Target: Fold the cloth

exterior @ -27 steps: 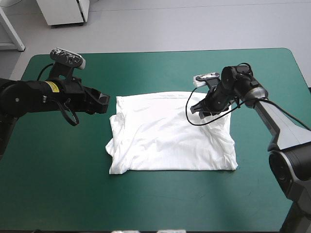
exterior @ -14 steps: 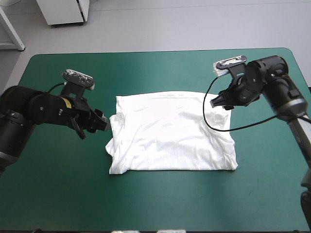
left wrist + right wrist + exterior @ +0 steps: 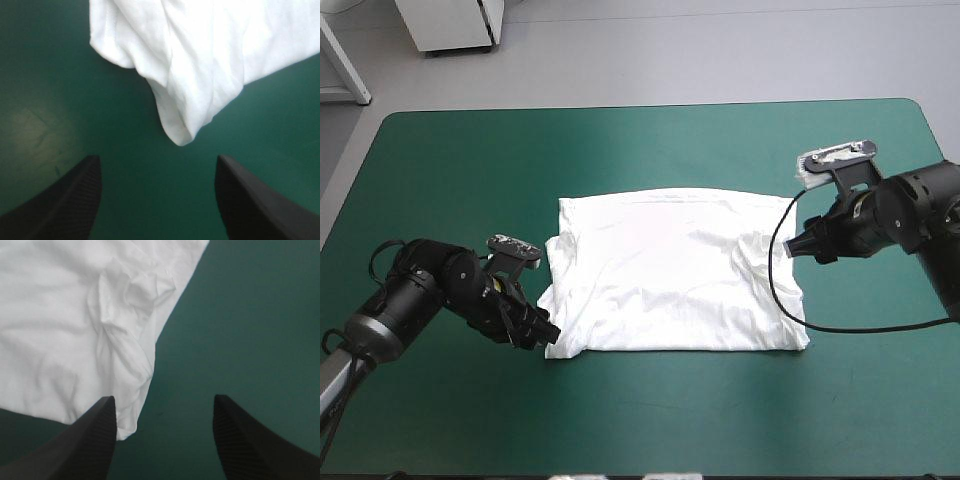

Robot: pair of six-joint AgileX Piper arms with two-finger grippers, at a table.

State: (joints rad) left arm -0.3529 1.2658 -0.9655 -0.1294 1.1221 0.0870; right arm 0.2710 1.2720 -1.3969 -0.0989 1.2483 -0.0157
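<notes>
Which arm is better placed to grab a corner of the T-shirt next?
Left, probably. The left gripper is open with a T-shirt corner centred ahead between its fingers; the right gripper, also open, has the edge off beside one finger.

Table (image 3: 920, 112) under a teal-green cover (image 3: 650, 150), far corners rounded, faint pale sheen in places.

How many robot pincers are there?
2. The left black fin-fingered pincer is open at the near-left corner of the white short-sleeved T-shirt; the right black pincer is open beside its right edge. Neither holds it.
</notes>
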